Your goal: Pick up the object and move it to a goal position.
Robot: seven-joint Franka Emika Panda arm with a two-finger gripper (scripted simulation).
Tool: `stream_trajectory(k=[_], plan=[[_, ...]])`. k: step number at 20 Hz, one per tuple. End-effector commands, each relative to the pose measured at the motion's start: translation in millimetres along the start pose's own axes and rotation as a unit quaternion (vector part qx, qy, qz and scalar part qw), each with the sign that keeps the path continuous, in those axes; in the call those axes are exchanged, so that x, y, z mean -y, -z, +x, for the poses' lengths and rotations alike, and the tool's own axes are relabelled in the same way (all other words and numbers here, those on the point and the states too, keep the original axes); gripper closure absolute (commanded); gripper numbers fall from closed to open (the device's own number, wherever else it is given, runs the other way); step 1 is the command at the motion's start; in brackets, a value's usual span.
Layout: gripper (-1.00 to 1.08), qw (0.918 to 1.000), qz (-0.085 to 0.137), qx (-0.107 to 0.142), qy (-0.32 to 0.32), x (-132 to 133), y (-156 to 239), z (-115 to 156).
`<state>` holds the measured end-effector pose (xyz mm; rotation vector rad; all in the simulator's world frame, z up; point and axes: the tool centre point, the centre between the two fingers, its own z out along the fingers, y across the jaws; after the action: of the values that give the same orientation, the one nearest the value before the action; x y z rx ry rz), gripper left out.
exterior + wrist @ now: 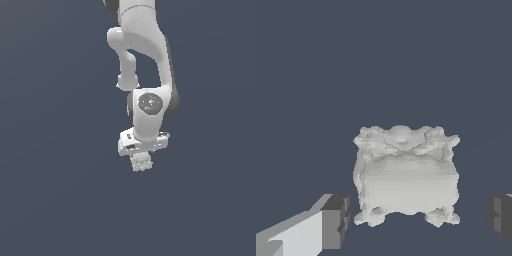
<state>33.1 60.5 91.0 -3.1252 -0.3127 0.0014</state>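
The object is a small pale grey-white lump with a bumpy surface, lying on the dark floor directly under my gripper. In the wrist view the object sits between my two dark fingertips. One fingertip is close to its side. The other fingertip stands farther off. Dark floor shows in both gaps, so the jaws are open and do not touch the object. In the exterior view the hand hides the fingers and the top of the object.
The white arm comes down from the top of the exterior view. Plain dark grey-blue floor lies all around.
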Motion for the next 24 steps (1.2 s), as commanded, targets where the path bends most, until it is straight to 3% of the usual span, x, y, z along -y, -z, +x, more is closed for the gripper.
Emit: stream_trajectory(k=[1, 18, 19, 24], plan=[[-0.92, 1.0, 0.0, 0.0, 0.0, 0.0, 0.0, 0.0], [-0.92, 1.0, 0.0, 0.0, 0.002, 0.1, -51.0, 0.8], [1.08, 1.0, 0.0, 0.0, 0.002, 0.1, -51.0, 0.8], [1.08, 1.0, 0.0, 0.0, 0.002, 0.1, -51.0, 0.8]])
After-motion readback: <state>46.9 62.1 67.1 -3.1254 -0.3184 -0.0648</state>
